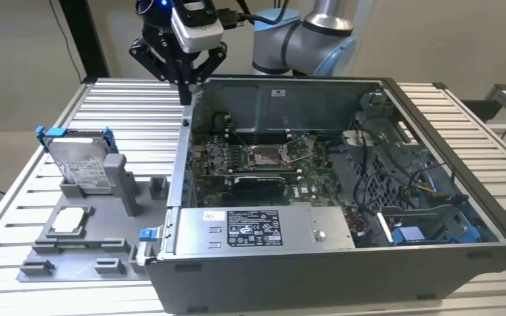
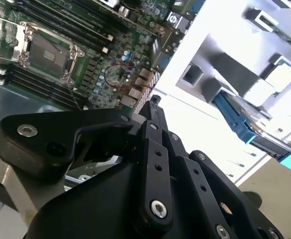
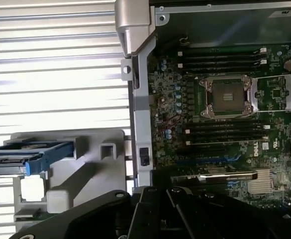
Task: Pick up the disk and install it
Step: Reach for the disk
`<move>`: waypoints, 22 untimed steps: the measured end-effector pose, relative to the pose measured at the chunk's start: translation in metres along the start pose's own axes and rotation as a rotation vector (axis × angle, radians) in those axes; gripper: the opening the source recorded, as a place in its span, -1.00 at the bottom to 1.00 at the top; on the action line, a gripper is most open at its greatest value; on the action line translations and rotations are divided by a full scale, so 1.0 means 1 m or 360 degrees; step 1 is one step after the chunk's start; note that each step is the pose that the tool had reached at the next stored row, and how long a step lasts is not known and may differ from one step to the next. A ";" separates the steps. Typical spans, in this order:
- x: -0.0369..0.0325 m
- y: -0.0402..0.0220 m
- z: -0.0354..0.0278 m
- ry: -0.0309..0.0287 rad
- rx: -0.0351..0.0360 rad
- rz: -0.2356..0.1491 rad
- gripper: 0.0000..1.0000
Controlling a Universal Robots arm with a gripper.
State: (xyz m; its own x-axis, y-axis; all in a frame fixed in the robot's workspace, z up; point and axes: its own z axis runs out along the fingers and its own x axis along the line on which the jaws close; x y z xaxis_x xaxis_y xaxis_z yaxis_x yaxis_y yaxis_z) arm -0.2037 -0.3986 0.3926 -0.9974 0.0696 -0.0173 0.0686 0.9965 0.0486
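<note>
Gripper (image 1: 185, 89) points straight down w/ fingers pressed together and nothing between them. It's empty, so the pick hasn't happened yet, I'd say. It hangs just above the top edge of the open computer case (image 1: 341, 270), at the far corner of one side wall.

The disk (image 1: 82, 161) is well apart from the gripper, lower down and outside the case, toward the exterior view's left. It stands on edge in a slot of a grey stand (image 1: 103, 253), label facing out and blue frame around it. Prob. parked upright so its top edge is free for a pinch from above. A small square chip (image 1: 68, 220) lies flat on the same stand, farther from the gripper than the disk.

On the gripper's other side, inside the case, are a circuit board w/ an open socket (image 1: 266, 155) and a grey labelled box (image 1: 253, 230). A blue part (image 1: 407, 234) sits in the corner farthest from the gripper. Could be the disk's bay, can't be sure.

Views differ:
- Exterior view gives the disk's face, the whole stand and the gap from gripper to disk.
- First wrist view looks straight down, so the disk (image 3: 31, 155) is a thin blue-edged strip. The case wall (image 3: 141, 84) under the gripper splits the slatted table (image 3: 55, 74) from the board.
- Second wrist view shows the fingers (image 2: 156, 117) close up, lying together, w/ the disk (image 2: 240, 124) beyond them.
</note>
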 end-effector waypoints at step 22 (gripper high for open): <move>0.0654 -0.0045 -0.0012 0.00008 0.0000 -0.0006 -1.00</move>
State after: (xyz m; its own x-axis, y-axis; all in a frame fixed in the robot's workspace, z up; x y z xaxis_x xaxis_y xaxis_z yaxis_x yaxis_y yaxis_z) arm -0.2693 -0.3986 0.3924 -0.9977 0.0656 -0.0170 0.0647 0.9967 0.0486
